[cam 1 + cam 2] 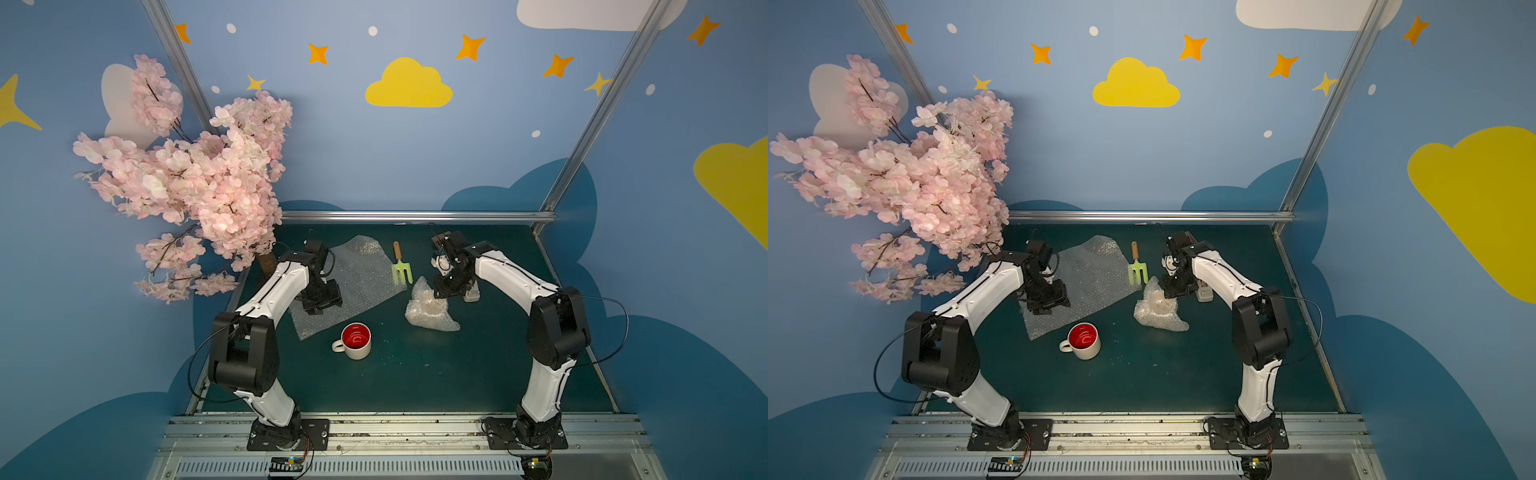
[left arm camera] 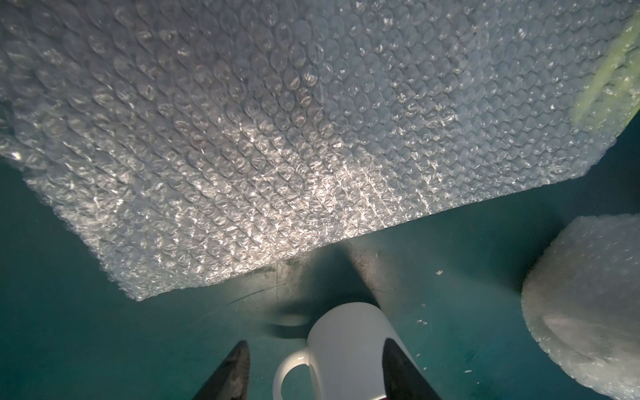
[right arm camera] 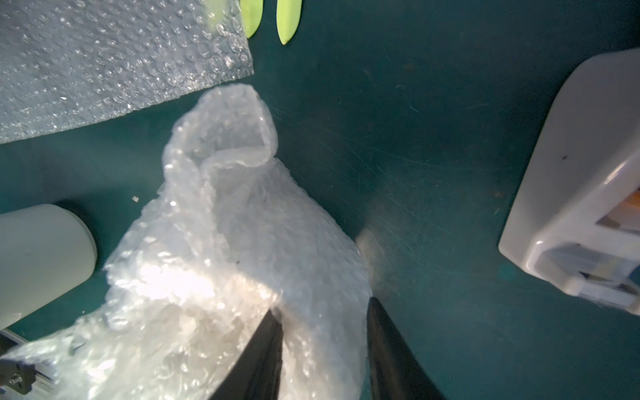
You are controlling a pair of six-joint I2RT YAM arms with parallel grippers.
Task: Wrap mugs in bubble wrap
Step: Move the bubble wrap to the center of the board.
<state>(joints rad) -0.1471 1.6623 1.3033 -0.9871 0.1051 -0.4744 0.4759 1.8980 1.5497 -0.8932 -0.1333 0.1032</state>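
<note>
Roughly halfway: one mug looks done, wrapped mug (image 1: pixel 432 309) under right gripper (image 3: pixel 322 306), jaws astride its edge, can't tell if pinching. Red mug (image 1: pixel 356 340) bare beside flat sheet (image 1: pixel 357 278). Left gripper (image 2: pixel 316 343) open, empty.

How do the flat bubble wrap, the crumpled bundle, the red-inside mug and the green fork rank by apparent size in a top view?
1. flat bubble wrap
2. crumpled bundle
3. red-inside mug
4. green fork: longer than the mug but thinner, so these two are unsure.
</note>
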